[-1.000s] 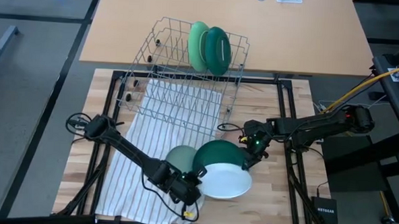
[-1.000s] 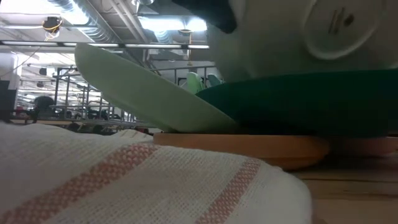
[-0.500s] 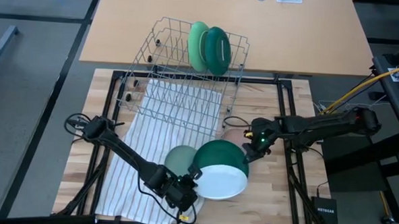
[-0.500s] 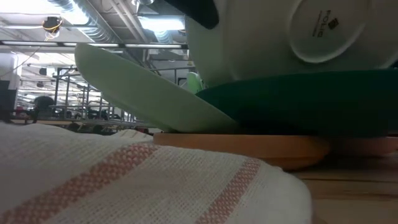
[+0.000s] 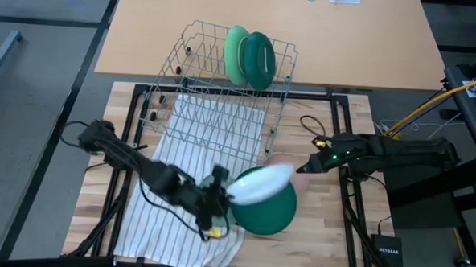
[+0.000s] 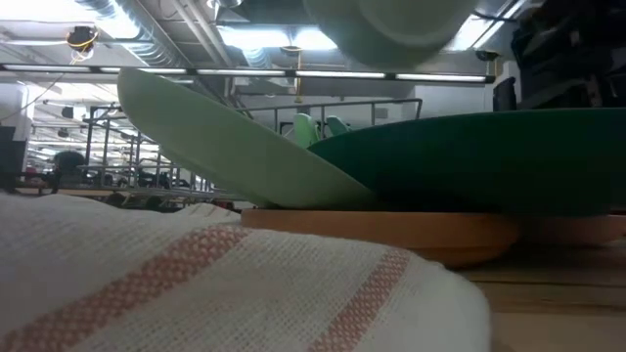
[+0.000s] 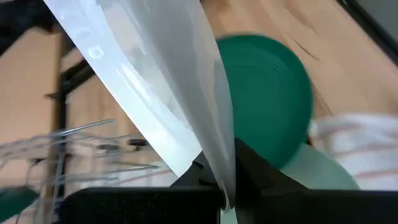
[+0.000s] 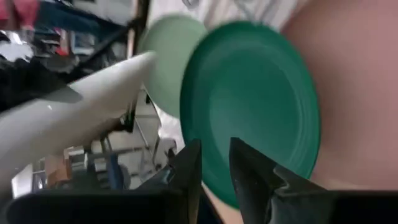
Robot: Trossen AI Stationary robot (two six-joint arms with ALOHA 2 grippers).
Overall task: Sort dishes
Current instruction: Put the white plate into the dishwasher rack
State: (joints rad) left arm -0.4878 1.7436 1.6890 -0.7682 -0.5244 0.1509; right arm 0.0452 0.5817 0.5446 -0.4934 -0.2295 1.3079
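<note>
My left gripper (image 5: 221, 200) is shut on a white plate (image 5: 261, 184), held tilted above the stack; the plate also shows in the low view (image 6: 386, 24). Below lies a dark green plate (image 5: 268, 215), flat on a brown plate (image 6: 391, 230). A pale mint plate (image 6: 225, 147) leans with its edge on the brown plate. My right gripper (image 5: 303, 168) is right of the stack, slightly open and empty; in its own view (image 8: 214, 171) it points at the dark green plate (image 8: 255, 106). Two green plates (image 5: 248, 57) stand on edge in the wire rack. My left gripper pinches the white plate's rim (image 7: 219, 163) between its two fingers, one on each face. The fingers (image 7: 252, 174) come from the table's left. The plate is lifted clear of the stack, steeply tilted, and reaches away from the gripper toward the right.
The grey wire rack (image 5: 216, 92) stands at the far middle, half over the striped cloth (image 5: 180, 171). The cloth's near fold (image 6: 196, 284) fills the low view's foreground. Bare wood lies to the right of the stack.
My left gripper has risen and drawn toward the table's left and far side, lifting the white plate up off the dark green plate and tipping it steeper. My right gripper has drawn back from the dark green plate's rim upward and toward the table's far side. The dark green plate stays flat.
</note>
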